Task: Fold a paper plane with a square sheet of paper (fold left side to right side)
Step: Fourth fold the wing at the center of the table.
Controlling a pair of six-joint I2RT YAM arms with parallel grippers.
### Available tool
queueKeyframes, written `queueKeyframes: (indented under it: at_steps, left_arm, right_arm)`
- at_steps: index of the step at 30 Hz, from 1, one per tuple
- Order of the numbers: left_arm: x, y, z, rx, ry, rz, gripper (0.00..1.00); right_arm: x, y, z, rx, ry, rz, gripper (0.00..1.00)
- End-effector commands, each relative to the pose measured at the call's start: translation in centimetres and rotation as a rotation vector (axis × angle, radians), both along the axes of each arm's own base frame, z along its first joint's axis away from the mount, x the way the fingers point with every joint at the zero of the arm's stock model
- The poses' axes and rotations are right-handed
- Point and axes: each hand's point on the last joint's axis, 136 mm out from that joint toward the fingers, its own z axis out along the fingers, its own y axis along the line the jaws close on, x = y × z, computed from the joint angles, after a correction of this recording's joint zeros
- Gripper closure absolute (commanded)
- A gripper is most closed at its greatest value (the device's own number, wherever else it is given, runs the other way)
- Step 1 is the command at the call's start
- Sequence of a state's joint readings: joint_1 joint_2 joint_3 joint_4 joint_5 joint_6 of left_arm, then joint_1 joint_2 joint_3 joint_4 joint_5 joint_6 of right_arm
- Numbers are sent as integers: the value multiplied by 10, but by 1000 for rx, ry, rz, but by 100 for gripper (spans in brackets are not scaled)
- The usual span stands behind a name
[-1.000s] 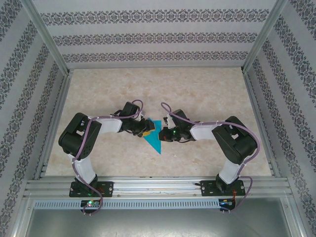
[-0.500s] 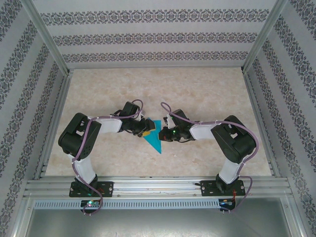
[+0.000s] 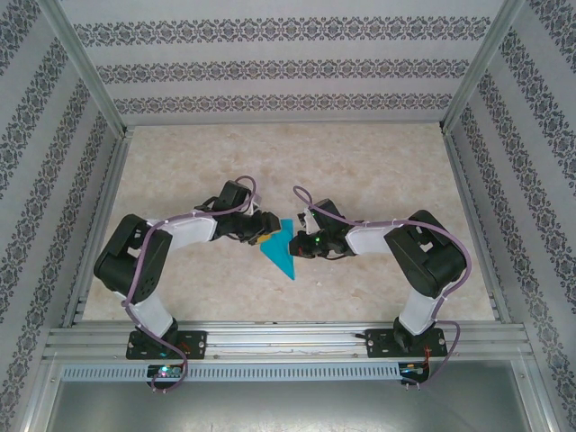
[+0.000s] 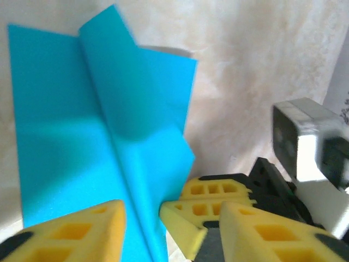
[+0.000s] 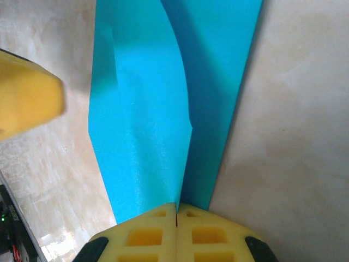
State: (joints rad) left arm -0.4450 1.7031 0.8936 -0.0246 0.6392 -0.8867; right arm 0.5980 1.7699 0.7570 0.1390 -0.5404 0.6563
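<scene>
The paper plane (image 3: 281,252) is teal-blue paper folded into a pointed dart lying on the table, tip toward the near edge. A raised crease runs along the paper plane (image 4: 65,120) in the left wrist view. My left gripper (image 3: 264,236) is at the plane's left edge. Its jaws are open, and this gripper (image 4: 172,218) straddles the raised crease. My right gripper (image 5: 176,209) is shut on the paper plane (image 5: 147,109), the fold running into the seam between its fingers. Those shut yellow fingers (image 4: 212,204) sit just right of the crease. The right gripper (image 3: 300,241) is at the plane's right edge.
The beige marbled table (image 3: 360,171) has patterned walls on three sides. An aluminium rail (image 3: 288,340) with both arm bases runs along the near edge. One left finger (image 5: 27,98) reaches in beside the paper in the right wrist view.
The left arm's elbow has dropped outward to the left, and its gripper has lifted slightly. The paper and the right gripper have stayed put.
</scene>
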Motion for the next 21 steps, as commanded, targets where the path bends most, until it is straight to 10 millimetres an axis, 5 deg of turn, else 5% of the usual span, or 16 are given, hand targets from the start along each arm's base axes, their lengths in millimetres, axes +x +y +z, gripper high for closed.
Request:
queueKeyframes:
  at_steps: [1,3,9,21]
  left_arm:
    - [0,-4,6,-5,0,-16,69]
    - [-1,-12,2,-46,20,-36,79]
    - [3,-29,-8,-94,36,-81,91]
    - [1,-24,-39,-29,70,-87,95]
  right_arm:
    - [-18,-22,-33,-122,105,-29,100]
    - [-18,-23,-34,-126,105,-31,100]
    - [-19,-23,-35,-130,111,-27,100]
    - [-21,-27,-36,-152,118,-17,100]
